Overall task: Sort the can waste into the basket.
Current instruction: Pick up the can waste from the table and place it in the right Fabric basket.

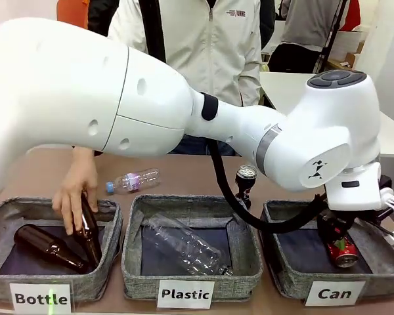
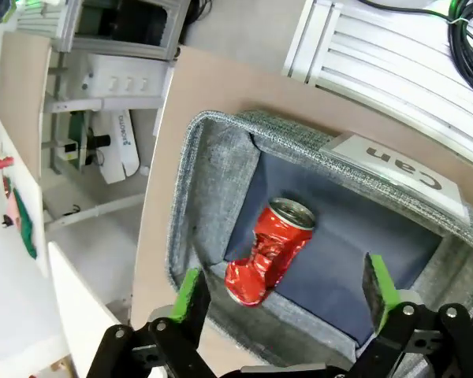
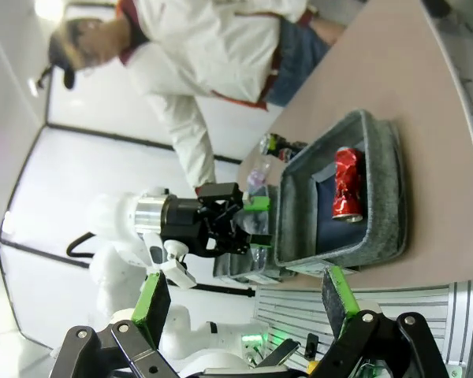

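I see my left gripper [image 2: 284, 287] spread over the basket [image 2: 209, 205]; the upright dark can [image 1: 245, 174] stands off its far-left corner.

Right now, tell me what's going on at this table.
The left gripper hangs open above the Can basket, where the crushed red can lies on the dark floor. The dark can stands on the table behind the baskets, not yet sorted. The right gripper is open and empty. Across the table, the person's hand rests on a brown bottle in the Bottle basket.
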You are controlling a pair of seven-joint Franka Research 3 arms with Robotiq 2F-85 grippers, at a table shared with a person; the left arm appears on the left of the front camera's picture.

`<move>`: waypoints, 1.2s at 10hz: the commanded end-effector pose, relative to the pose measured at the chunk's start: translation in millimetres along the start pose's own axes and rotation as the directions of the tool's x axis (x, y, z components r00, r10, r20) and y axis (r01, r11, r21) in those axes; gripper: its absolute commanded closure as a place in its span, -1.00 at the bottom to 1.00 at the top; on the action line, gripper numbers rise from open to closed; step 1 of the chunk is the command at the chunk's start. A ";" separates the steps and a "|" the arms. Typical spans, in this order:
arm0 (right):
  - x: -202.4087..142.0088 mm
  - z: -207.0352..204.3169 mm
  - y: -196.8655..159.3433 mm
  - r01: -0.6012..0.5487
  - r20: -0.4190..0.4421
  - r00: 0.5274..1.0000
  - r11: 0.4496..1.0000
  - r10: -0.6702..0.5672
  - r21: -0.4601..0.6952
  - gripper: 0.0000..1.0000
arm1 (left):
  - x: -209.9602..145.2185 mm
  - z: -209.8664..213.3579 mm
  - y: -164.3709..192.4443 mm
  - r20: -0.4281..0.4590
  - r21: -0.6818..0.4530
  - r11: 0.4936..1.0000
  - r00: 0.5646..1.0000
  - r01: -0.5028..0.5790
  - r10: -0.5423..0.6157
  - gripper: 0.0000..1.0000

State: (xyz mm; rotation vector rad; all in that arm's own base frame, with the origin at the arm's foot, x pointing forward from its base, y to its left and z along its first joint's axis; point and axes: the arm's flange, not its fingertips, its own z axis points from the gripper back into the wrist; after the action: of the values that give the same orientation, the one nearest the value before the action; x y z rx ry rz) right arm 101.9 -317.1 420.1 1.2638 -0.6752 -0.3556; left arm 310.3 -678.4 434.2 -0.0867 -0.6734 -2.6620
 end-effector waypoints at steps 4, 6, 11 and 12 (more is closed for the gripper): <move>-4.4 -2.8 3.5 -0.009 0.014 1.000 1.000 0.010 -0.016 -1.00 | -2.3 10.2 4.5 -0.061 0.013 0.998 0.996 -0.064 0.065 -1.00; -4.4 -2.8 3.5 -0.009 0.014 1.000 1.000 0.010 -0.016 -1.00 | -8.5 24.7 1.0 -0.055 0.006 0.992 0.990 -0.128 0.128 -1.00; 27.3 -64.9 17.7 0.000 -0.123 0.992 1.000 -0.002 -0.015 -1.00 | -48.0 146.7 -64.3 -0.015 -0.115 0.917 0.923 -0.383 0.384 -1.00; 37.2 -94.3 28.4 -0.013 -0.174 0.985 1.000 0.009 -0.019 -1.00 | -65.1 186.7 -90.8 0.008 -0.130 0.880 0.887 -0.456 0.461 -1.00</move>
State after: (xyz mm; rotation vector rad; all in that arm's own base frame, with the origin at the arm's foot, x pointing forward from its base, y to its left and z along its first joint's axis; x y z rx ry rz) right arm 165.4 -280.6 432.6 1.2608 -0.5553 -0.2418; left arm 340.8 -556.1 534.0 -0.2181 -0.4455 -2.3027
